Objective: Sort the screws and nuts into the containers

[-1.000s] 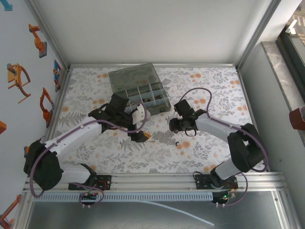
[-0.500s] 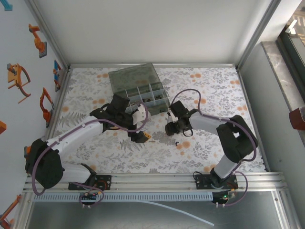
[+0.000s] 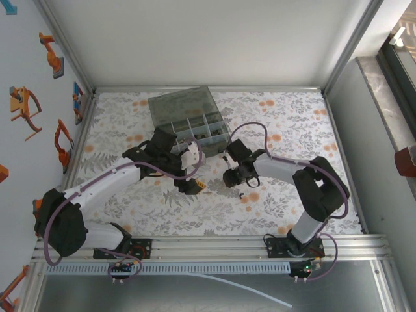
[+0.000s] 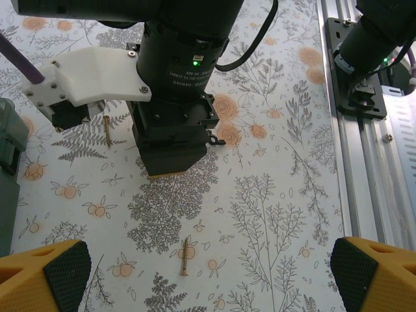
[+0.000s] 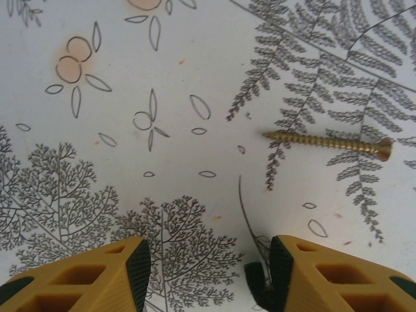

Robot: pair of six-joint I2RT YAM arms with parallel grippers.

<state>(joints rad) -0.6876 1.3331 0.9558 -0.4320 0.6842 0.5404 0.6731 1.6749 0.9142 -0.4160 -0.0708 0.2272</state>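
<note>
Lying flat, a brass screw [image 5: 328, 144] rests just beyond the parted, empty right claw [image 5: 198, 276].

1. Top view: the organiser box [image 3: 188, 120] blocks the upper centre of the table [image 3: 292, 130]. The patterned cloth to its right lies open.
2. Mid-frame, both arms' wrists nearly meet, leaving a narrow gap.
3. Left wrist view: the right arm [image 4: 172, 97] blocks the upper centre. Below it is open cloth with a brass screw [image 4: 185, 257], ahead of the left gripper [image 4: 207, 276], whose jaws stand wide apart.
4. Right wrist view: the right gripper [image 5: 205, 270] is at the bottom edge, jaws parted. A second screw [image 5: 328, 143] lies at centre right.
</note>
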